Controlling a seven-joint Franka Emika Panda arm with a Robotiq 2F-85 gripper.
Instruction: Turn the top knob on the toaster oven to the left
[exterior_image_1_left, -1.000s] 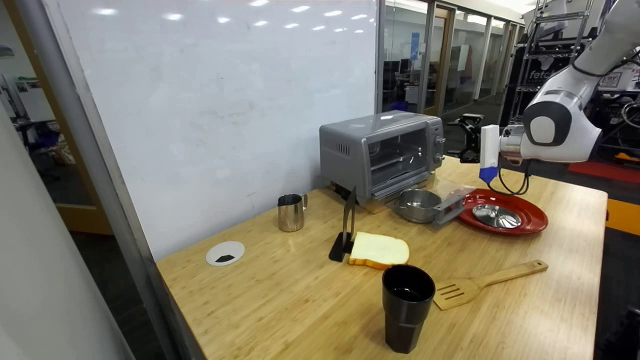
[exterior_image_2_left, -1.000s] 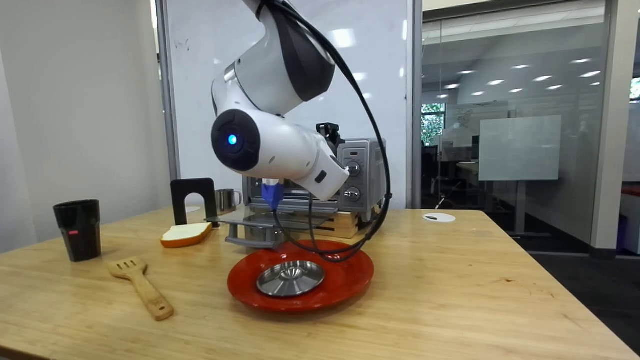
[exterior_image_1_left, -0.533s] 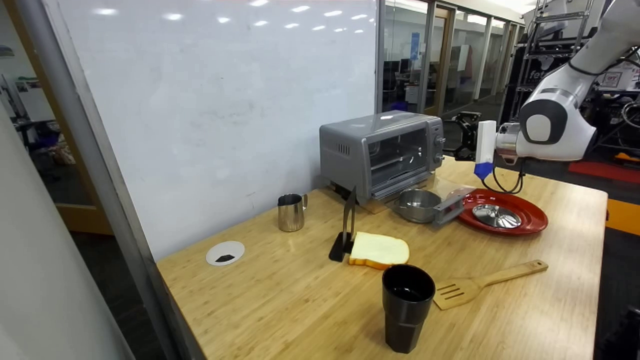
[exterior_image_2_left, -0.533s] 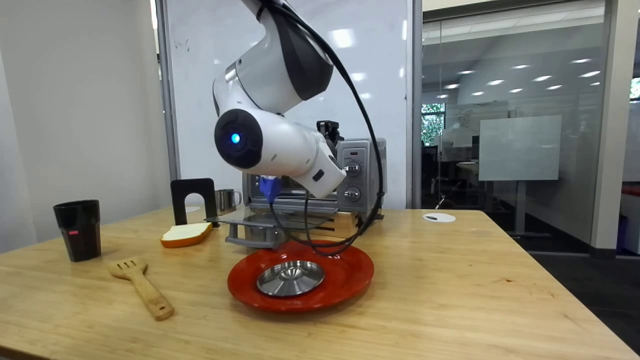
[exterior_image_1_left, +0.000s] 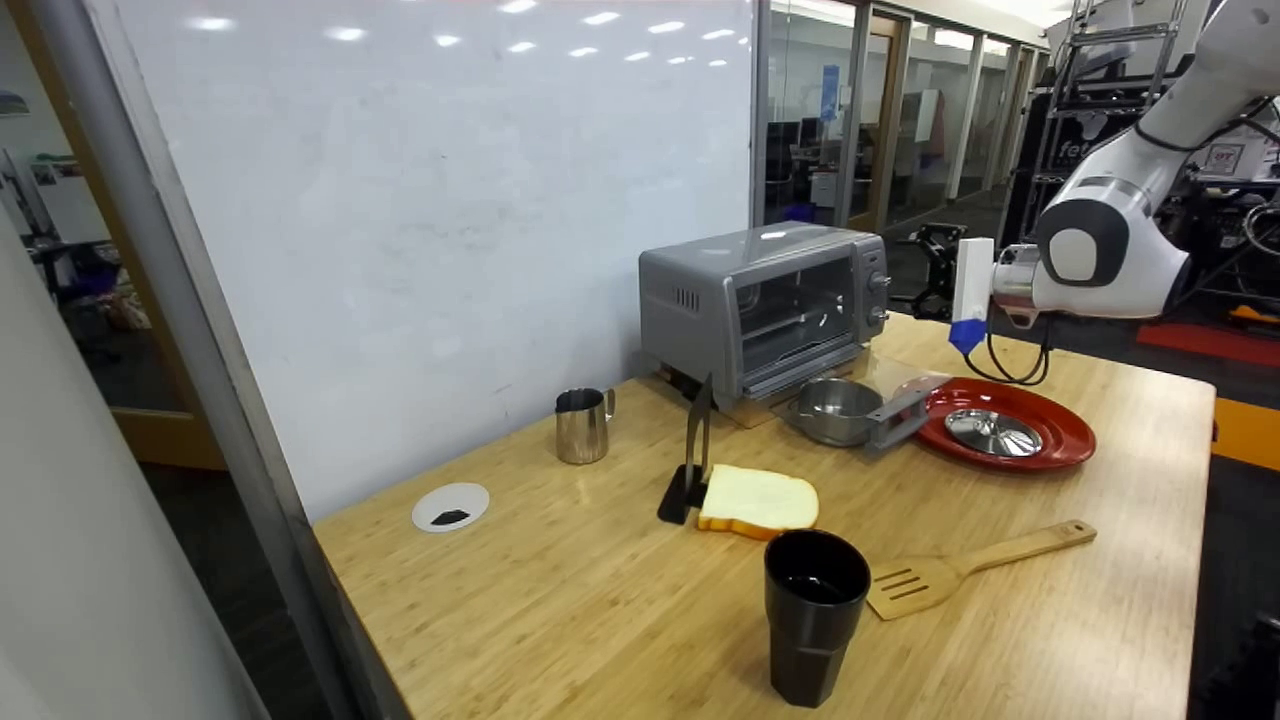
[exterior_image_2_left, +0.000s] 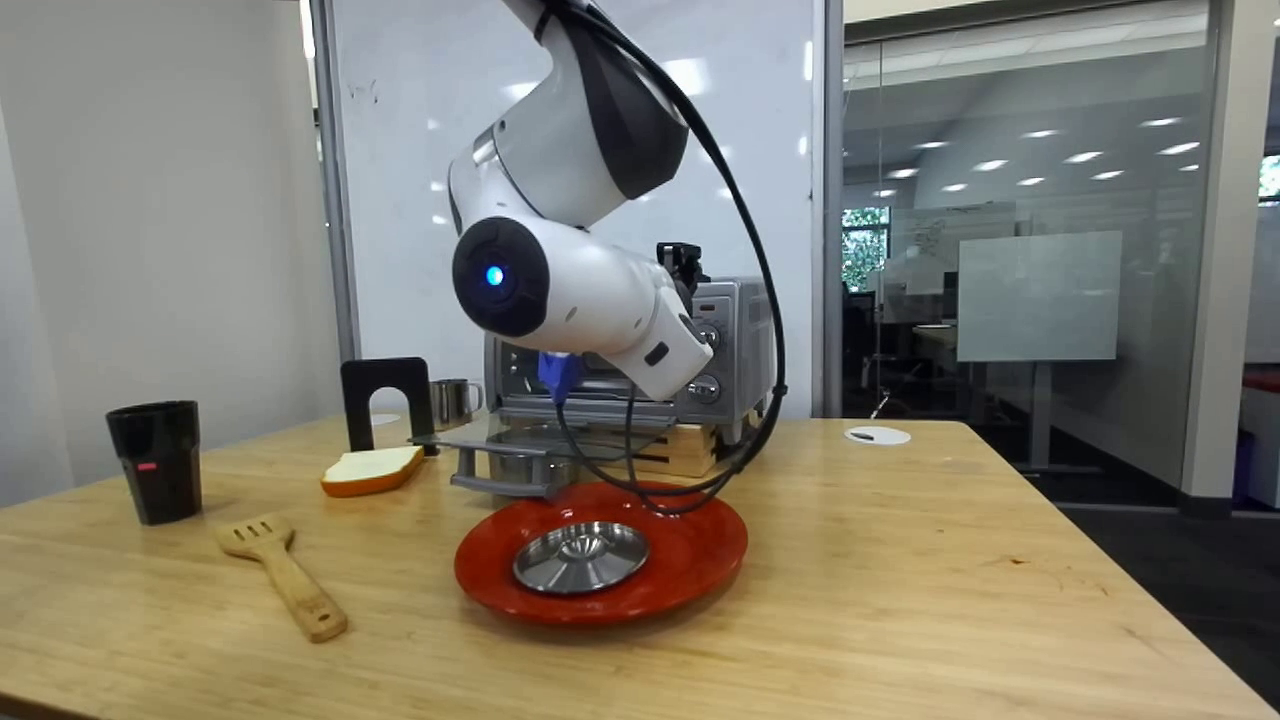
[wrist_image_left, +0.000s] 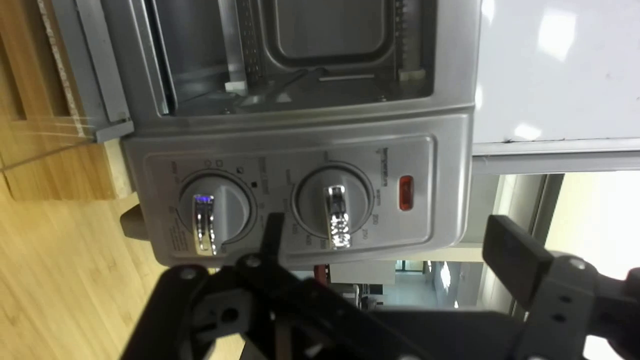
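The silver-grey toaster oven (exterior_image_1_left: 740, 255) stands against the whiteboard, its glass door lowered. In the wrist view, turned sideways with the oven's top to the right, the control panel shows two knobs with chrome grips. The top knob (wrist_image_left: 336, 210) is nearer the red light; the lower knob (wrist_image_left: 214, 215) lies left of it. My gripper (wrist_image_left: 389, 232) is open, nothing between its fingers, which spread below and to the right of the top knob in the picture. In an exterior view the gripper (exterior_image_1_left: 908, 272) faces the panel with a small gap to the knobs.
Below the oven are its lowered door's handle (exterior_image_1_left: 898, 418), a steel pan (exterior_image_1_left: 835, 415) and a red plate (exterior_image_1_left: 1065, 440) bearing a steel lid. Also on the table are a black cup (exterior_image_1_left: 815, 620), bread slice (exterior_image_1_left: 758, 498), black stand (exterior_image_1_left: 690, 470), steel pitcher (exterior_image_1_left: 582, 430) and wooden spatula (exterior_image_1_left: 930, 580).
The gripper first came a little nearer the oven panel, then shifted rightward along the oven's front in the view facing it. The jaws stayed open and both knobs look unmoved.
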